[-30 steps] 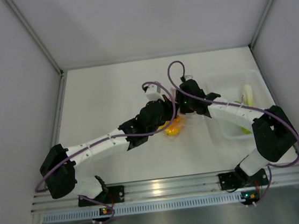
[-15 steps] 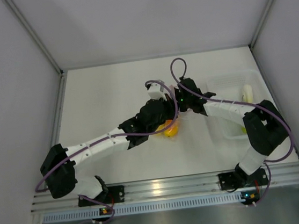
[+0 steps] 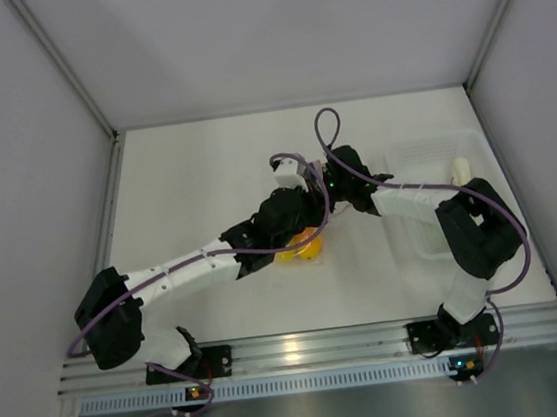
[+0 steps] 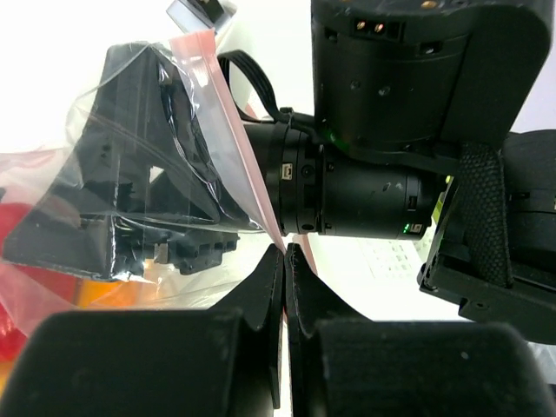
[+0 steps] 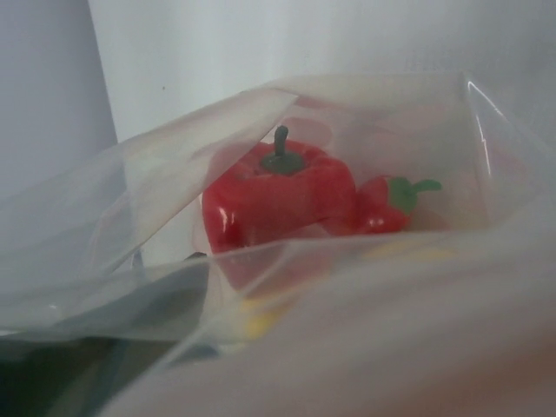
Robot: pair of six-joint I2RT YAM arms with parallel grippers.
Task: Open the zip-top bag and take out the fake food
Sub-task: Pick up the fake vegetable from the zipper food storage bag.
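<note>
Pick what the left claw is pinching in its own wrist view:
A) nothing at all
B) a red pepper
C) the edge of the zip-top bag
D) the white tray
C: the left claw is shut on the zip-top bag, with the bag's pink-edged film pinched between its closed tips.

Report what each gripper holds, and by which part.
The left gripper is shut on the zip-top bag, pinching its pink zip strip. The right gripper sits inside the bag's mouth; it grips nothing.
</note>
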